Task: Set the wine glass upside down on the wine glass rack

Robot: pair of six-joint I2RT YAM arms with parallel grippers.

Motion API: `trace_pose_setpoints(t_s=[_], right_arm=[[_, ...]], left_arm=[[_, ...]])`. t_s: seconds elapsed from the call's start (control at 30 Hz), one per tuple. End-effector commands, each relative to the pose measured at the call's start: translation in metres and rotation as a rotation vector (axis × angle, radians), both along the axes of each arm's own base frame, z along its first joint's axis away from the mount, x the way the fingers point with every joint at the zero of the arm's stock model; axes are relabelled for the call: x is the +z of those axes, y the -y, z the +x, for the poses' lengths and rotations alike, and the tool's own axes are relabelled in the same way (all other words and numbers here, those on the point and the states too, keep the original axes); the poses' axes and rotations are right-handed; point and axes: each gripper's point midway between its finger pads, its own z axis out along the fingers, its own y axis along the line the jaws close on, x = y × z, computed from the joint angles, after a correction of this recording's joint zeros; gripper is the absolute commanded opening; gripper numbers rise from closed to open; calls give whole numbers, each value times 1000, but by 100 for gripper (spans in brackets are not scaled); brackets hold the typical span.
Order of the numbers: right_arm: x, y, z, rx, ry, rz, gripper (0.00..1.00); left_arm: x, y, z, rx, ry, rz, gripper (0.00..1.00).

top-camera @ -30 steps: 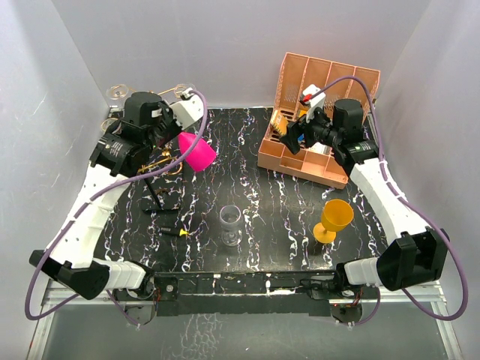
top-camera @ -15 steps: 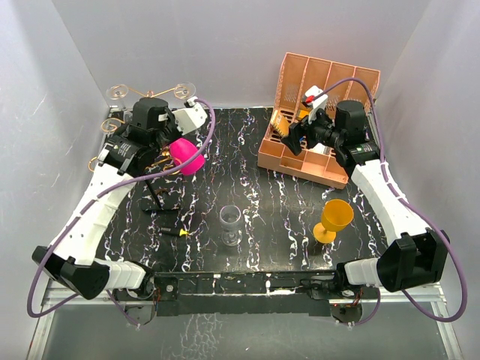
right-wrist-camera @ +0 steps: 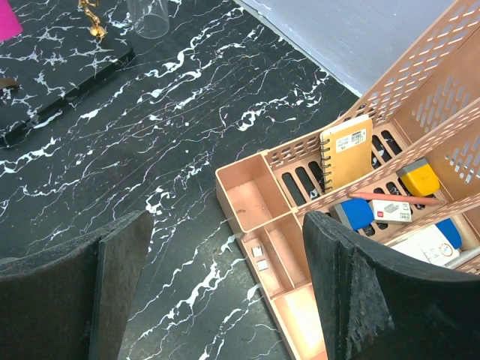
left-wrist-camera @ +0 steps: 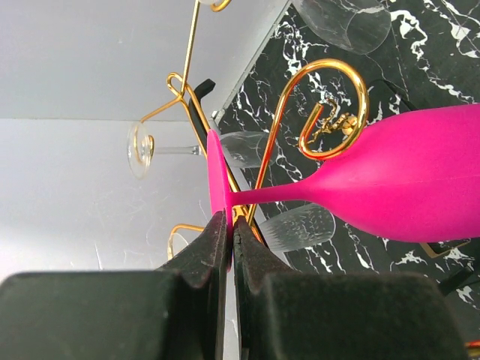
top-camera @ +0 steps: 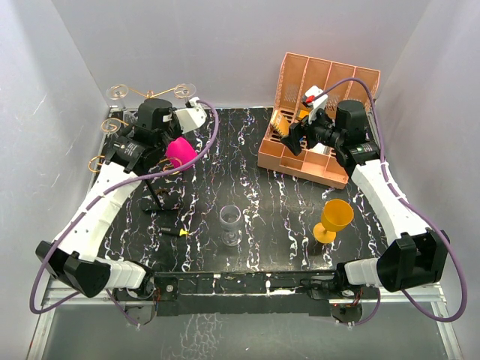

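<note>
My left gripper (top-camera: pixel 159 141) (left-wrist-camera: pixel 230 223) is shut on the thin foot of a magenta wine glass (top-camera: pixel 180 151) (left-wrist-camera: pixel 420 180). The glass lies sideways in the air, its bowl toward the table's middle. The gold wire wine glass rack (top-camera: pixel 112 126) stands at the back left. In the left wrist view one of its scroll arms (left-wrist-camera: pixel 324 112) curls just behind the glass's stem. Clear glasses (left-wrist-camera: pixel 154 148) hang upside down on the rack. My right gripper (top-camera: pixel 296 131) (right-wrist-camera: pixel 225 225) hovers open and holds nothing.
A salmon-pink organiser (top-camera: pixel 300 71) (right-wrist-camera: pixel 255 195) with notebooks and small items stands at the back right, under my right gripper. A clear glass (top-camera: pixel 231 225) stands mid-table and a yellow goblet (top-camera: pixel 334 219) front right. A small black and yellow tool (top-camera: pixel 174 231) lies near the rack's base.
My left gripper has carried the magenta glass a little left, closer to the rack, and the arm has swung in. The right arm has not moved.
</note>
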Motion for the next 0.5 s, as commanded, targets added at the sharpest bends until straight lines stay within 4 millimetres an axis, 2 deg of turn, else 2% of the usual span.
trace_pose_setpoints(t_s=[0.0, 0.47], right_arm=[[22, 0, 0, 9, 85, 9, 89], [16, 1, 0, 10, 79, -1, 89]], left_arm=[[9, -2, 6, 22, 46, 8, 0], [4, 3, 21, 11, 68, 86, 0]])
